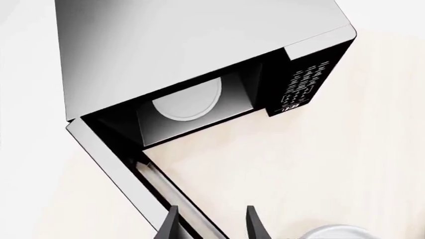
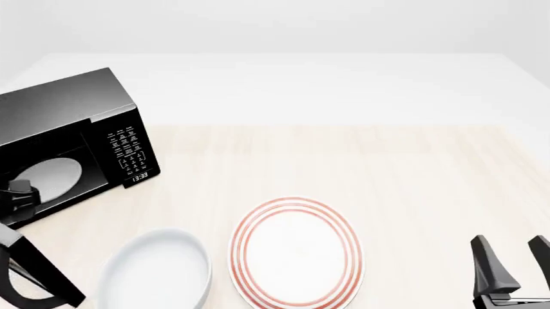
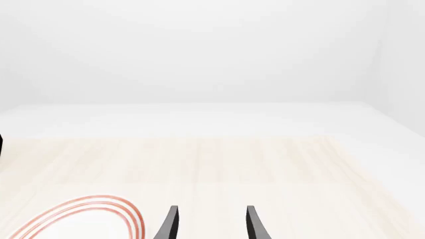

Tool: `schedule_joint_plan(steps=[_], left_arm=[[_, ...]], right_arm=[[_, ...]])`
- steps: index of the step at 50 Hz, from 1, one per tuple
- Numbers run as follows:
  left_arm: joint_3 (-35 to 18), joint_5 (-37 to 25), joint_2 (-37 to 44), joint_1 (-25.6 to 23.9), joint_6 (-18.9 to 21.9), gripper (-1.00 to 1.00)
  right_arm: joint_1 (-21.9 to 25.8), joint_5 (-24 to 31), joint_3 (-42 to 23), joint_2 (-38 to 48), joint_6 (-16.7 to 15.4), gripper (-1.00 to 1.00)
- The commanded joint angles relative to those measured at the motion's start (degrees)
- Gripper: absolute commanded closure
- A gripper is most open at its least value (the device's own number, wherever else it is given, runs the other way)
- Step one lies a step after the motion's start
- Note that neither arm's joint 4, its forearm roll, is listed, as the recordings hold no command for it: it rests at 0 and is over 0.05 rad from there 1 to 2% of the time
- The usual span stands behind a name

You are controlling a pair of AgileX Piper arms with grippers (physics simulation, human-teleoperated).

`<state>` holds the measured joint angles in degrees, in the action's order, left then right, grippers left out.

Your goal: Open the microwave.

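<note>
White plate with red concentric rings (image 2: 297, 252) lies flat on the light wood table (image 2: 413, 180), near front edge, about centre in the front view. Plain white bowl (image 2: 157, 270) sits just left of it, close but apart, upright, nothing in it. Plate's ringed rim also shows in right wrist view (image 3: 86, 214); bowl edge peeks into left wrist view (image 1: 332, 232). Pale plain backdrop behind table.

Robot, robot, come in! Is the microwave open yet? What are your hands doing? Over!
Left gripper open, at the door's edge. Right gripper open, idle. Microwave door swung wide, turntable showing. White bowl and red-ringed plate nearby, not blocking.
</note>
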<state>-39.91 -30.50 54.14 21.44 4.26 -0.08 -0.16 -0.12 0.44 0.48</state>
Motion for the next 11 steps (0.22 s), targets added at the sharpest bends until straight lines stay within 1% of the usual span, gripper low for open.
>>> schedule_joint_plan(steps=[1, 11], left_arm=[[2.4, -0.8, -1.7, 0.8, 0.1, -1.00], [2.3, -0.8, -1.5, 0.6, -0.2, -1.00]], right_arm=[[0.0, 0.0, 0.0, 0.0, 0.0, -1.00], [0.0, 0.0, 0.0, 0.0, 0.0, -1.00]])
